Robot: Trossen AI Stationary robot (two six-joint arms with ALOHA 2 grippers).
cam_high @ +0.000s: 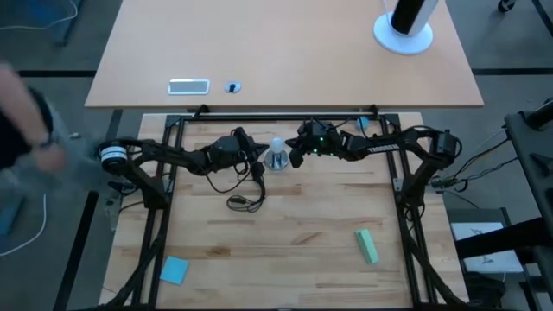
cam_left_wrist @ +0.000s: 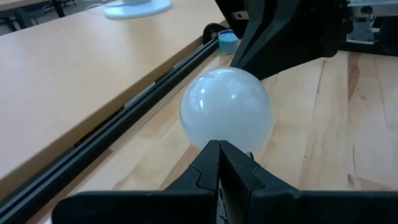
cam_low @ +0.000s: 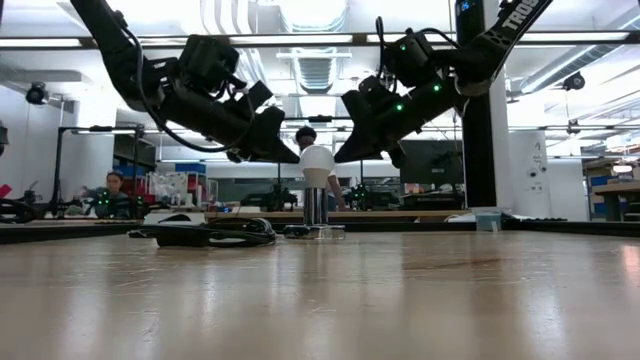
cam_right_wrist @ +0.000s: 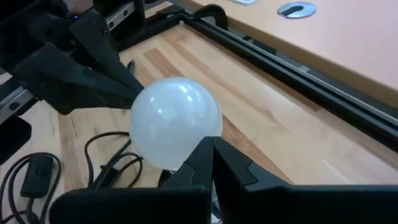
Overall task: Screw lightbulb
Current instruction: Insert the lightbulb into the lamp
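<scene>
The frosted-white lightbulb (cam_low: pixel 317 163) stands upright with its base in the round silver socket (cam_low: pixel 316 207), which rests on the wooden table near its far edge; the bulb also shows from above (cam_high: pixel 276 147). My left gripper (cam_low: pixel 293 157) is shut and comes slanting down from the table's left, its tip at the bulb's left side (cam_left_wrist: pixel 219 149). My right gripper (cam_low: pixel 342 157) is shut and comes slanting down from the right, its tip at the bulb's right side (cam_right_wrist: pixel 211 146). The two tips face each other across the bulb. My left gripper's shut fingertips (cam_low: pixel 296 159) meet the outline of the bulb's round glass at mid-height (cam_low: pixel 303 162), slanting down from the table's left; I cannot tell whether they touch it. My right gripper's shut fingertips (cam_low: pixel 339 158) meet the glass's opposite side (cam_low: pixel 331 162), slanting down from the right; I cannot tell whether they touch it.
The socket's black cord with a switch (cam_high: pixel 246 197) lies left of and nearer than the socket. A green block (cam_high: pixel 367 246) and a blue block (cam_high: pixel 173 269) lie near the front. A small blue cap (cam_high: pixel 232 86) sits near the wooden table's far right corner, and a white fan base (cam_high: pixel 403 34) sits on the far table. A person (cam_high: pixel 26 130) is at the left.
</scene>
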